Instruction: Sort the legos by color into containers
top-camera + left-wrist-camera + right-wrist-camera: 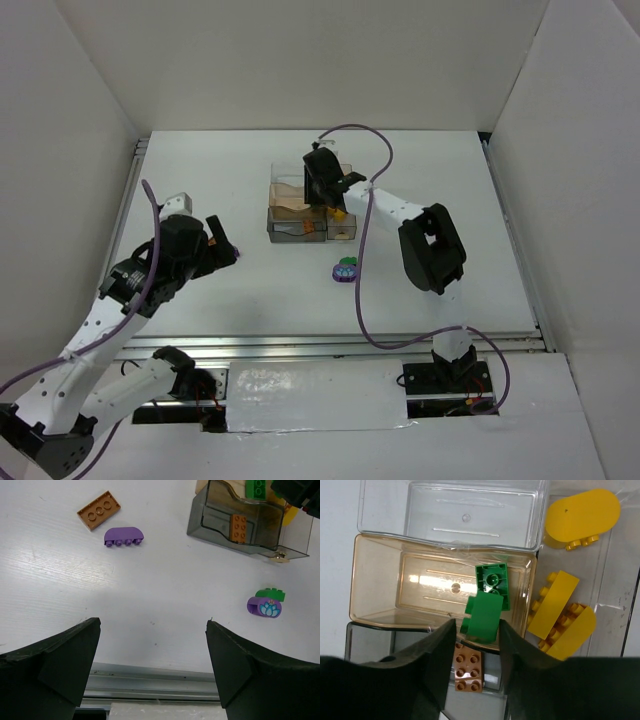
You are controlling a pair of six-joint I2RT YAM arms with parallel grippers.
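My right gripper (476, 625) hangs over the containers (300, 210), opening around a green lego (481, 616) tilted above the tan bin (380, 580). A second green brick (492, 582) lies inside that bin. An orange-brown brick (468, 672) sits in the grey bin below, and yellow bricks (552, 603) fill the bin to the right. My left gripper (153, 625) is open and empty above the table. Beyond it lie an orange-brown brick (98, 510), a purple brick (124, 535) and a rounded purple piece with a green top (266, 604).
An empty clear bin (450, 510) adjoins the tan one. The table's metal front rail (150, 680) runs just under my left fingers. White walls enclose the table on three sides. The right arm's cable (358, 290) loops over the table near the purple piece (345, 270).
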